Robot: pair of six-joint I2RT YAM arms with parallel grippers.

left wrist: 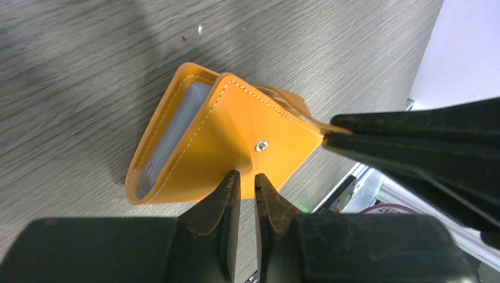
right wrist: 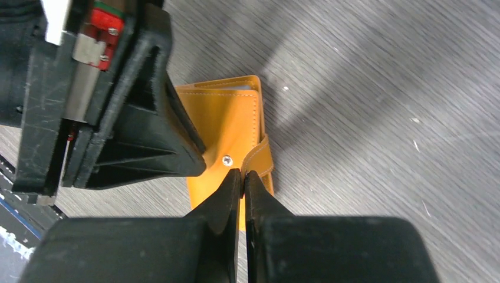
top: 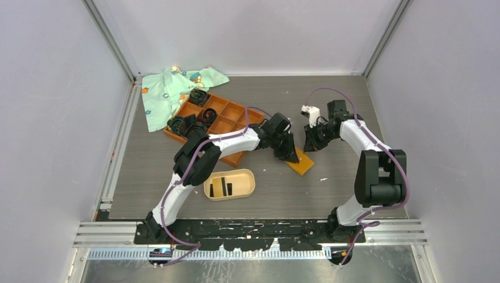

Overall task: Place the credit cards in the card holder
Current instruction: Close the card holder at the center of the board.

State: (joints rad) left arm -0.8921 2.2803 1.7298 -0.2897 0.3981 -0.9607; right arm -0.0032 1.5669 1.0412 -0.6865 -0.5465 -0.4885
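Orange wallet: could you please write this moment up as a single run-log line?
left gripper: shut on orange wallet flap | right gripper: shut on strap | card holder: pale blue-grey layer inside

I get bright, even light; soft shadows cross the table [right wrist: 365,71] at 1 o'clock on right wrist, blur at 10 o'clock on left wrist

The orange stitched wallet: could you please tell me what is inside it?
Through the open edge of the orange stitched wallet, only a pale blue-grey inner layer shows; its folded covers hide whatever it holds.
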